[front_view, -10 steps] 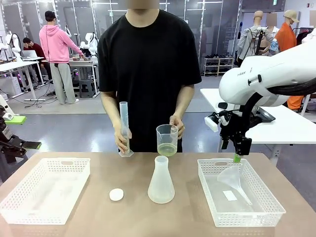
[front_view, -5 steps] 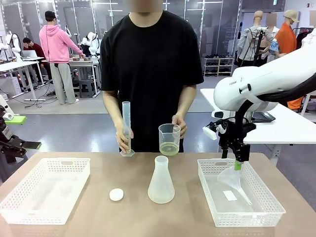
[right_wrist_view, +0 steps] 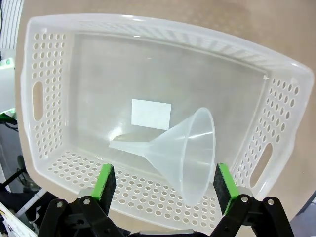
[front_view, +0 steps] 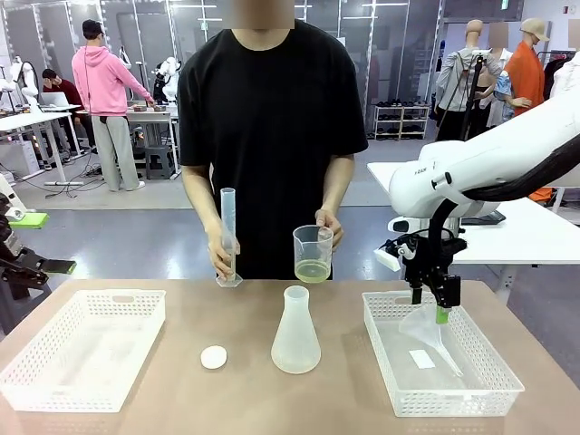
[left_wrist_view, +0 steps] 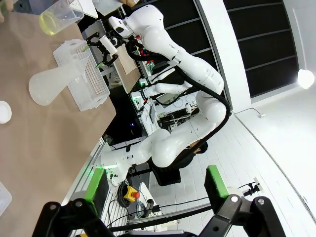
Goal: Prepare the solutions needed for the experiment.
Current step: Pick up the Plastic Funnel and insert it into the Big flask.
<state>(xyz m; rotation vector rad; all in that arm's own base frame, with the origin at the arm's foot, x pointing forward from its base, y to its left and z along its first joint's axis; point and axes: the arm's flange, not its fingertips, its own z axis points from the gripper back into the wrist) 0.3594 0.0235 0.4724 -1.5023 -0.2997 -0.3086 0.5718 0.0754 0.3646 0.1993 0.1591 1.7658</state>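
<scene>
Brown tabletop (front_view: 181, 399) spans the front view, with a person (front_view: 272, 118) in a black shirt standing at its far side. At the far left the left gripper (left_wrist_view: 156, 183) sits beyond the table's edge, its green-padded fingers wide apart with nothing between them. Next come the first of two white perforated plastic baskets (front_view: 36, 362), one small white round disc (front_view: 214, 357), and one tall clear graduated cylinder (front_view: 227, 227) held upright in the person's hand (front_view: 222, 260). The other hand (front_view: 330, 227) holds up one clear plastic beaker (front_view: 313, 246). The pale yellow-green solution (front_view: 312, 271) lies in its bottom as a shallow, clear layer. One translucent conical flask (front_view: 295, 331) stands mid-table. In the second basket (front_view: 471, 385) lies one translucent funnel (right_wrist_view: 185, 153), and the right gripper (right_wrist_view: 165, 183) straddles its wide mouth, fingers apart.
</scene>
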